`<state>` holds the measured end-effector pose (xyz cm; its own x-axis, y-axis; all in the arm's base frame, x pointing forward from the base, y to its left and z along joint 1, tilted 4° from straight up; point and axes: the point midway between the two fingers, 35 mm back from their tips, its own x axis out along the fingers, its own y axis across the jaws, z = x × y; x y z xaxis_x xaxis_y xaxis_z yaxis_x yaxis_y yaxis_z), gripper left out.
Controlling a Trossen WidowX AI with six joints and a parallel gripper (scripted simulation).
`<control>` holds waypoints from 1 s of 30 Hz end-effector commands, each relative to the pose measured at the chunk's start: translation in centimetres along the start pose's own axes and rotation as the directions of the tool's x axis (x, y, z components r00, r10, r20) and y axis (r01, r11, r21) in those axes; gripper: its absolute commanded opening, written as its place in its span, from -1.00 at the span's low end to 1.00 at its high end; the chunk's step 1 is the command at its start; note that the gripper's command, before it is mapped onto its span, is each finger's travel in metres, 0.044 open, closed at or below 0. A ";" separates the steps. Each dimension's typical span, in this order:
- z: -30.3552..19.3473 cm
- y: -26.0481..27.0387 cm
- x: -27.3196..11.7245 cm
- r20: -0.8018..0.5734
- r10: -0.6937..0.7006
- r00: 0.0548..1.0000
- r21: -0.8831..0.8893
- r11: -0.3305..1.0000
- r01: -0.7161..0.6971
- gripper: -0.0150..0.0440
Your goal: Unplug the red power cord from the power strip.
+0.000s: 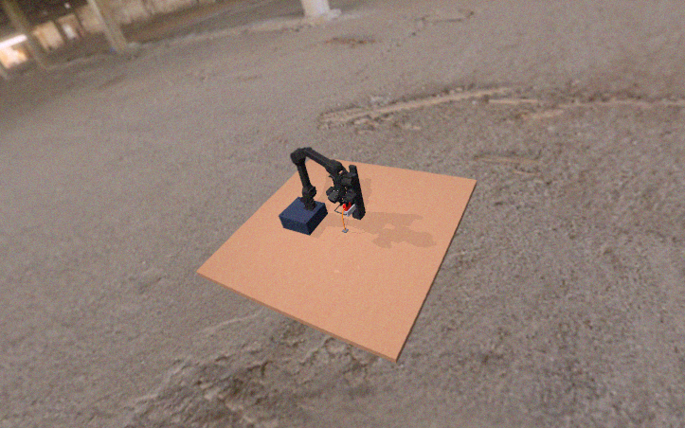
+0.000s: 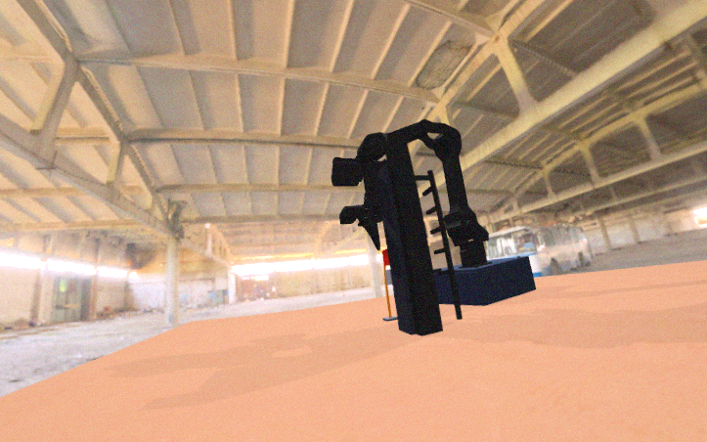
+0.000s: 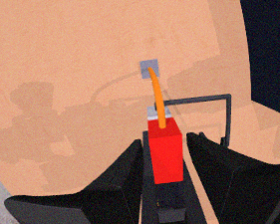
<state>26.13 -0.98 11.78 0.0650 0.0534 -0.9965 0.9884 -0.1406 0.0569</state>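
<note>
The power strip [image 1: 358, 196] [image 2: 412, 242] [image 3: 191, 210] is a tall black bar standing upright on the board. The red plug [image 1: 347, 205] [image 2: 385, 257] [image 3: 166, 160] sits against the strip, low on its side; the contact itself is hidden. Its orange cord [image 1: 343, 221] [image 2: 387, 290] [image 3: 158, 96] runs down to a small grey square on the board. My gripper [image 1: 344, 200] [image 3: 163, 141] is open and empty, fingers pointing down. In the wrist view the plug shows between the fingers, with a gap on each side. In the exterior view one fingertip shows just above the plug; the other is hidden.
A thin dark rack [image 2: 447, 257] [image 3: 229, 118] with short pegs stands beside the strip, on the arm's base side. A dark grey bracket [image 1: 349, 212] [image 3: 158, 112] lies by the plug. The dark blue base box [image 1: 302, 217] [image 2: 488, 280] [image 3: 266, 54] carries the arm.
</note>
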 end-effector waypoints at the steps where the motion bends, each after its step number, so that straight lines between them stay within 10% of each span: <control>1: -0.6 -0.1 0.0 0.004 -0.001 1.000 0.003 1.000 0.001 0.05; 20: -1.0 -0.1 1.2 0.003 -0.001 1.000 0.003 1.000 0.001 0.05; 30: -1.1 -0.1 1.0 -0.002 0.004 1.000 -0.001 1.000 -0.004 -0.44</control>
<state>26.24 0.14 10.85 0.0683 0.0547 -0.9962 0.9883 -0.1402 0.0601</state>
